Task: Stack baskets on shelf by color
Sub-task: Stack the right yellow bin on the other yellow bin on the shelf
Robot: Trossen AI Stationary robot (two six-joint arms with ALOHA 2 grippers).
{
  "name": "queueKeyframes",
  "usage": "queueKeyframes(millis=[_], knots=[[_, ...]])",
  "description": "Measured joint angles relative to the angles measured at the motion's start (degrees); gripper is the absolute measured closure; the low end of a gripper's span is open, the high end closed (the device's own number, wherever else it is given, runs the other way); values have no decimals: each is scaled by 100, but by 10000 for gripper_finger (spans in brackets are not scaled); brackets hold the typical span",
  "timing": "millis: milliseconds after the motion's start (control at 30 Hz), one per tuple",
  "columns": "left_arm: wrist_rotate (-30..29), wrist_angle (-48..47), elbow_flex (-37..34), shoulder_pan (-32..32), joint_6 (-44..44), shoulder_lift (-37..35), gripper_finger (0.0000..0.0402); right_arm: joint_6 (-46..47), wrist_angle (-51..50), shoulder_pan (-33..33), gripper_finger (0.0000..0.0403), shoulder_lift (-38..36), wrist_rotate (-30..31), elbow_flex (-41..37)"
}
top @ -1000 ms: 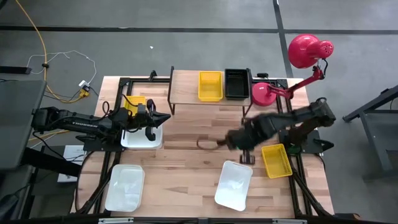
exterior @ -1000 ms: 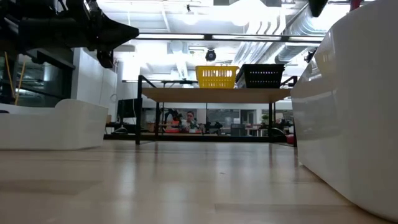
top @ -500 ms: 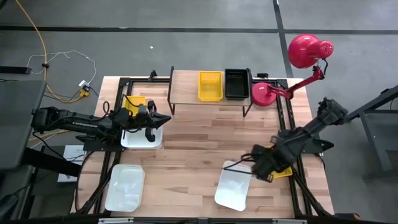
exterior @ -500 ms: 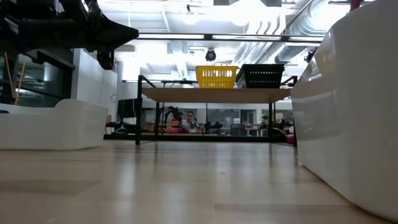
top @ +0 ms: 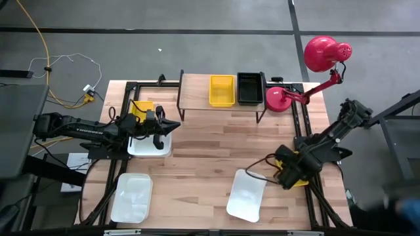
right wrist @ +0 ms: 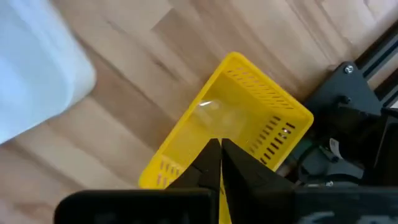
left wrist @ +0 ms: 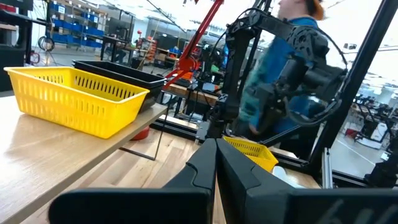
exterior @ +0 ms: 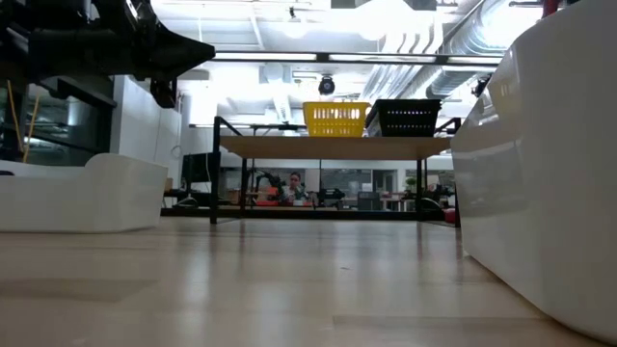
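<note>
R gripper [top: 287, 176], fingers closed & empty, over yellow slotted plastic basket [right wrist: 233, 118]: open wide, straddle 1 wall before squeezing.

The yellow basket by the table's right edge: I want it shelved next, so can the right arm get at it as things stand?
Probably yes. The right gripper, fingers shut, hovers right over that yellow basket, nothing lying between; it would need to open first.

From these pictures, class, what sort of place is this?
Probably a robotics lab or workshop: a wooden table with two mounted arms, exposed ceiling ducts, and storage racks beyond.
</note>
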Motion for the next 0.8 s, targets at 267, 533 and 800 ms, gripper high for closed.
queueKeyframes(millis=[267,533,800], knots=[[0,1,0,0,0,0,402,-125,14,-613,307,2,-57,-694],[0,1,0,0,0,0,401,-1237,136,-1289,193,4,-506,-1226],[0,1,0,2,0,0,402,-2422,295,-1807,176,9,-446,-1385]])
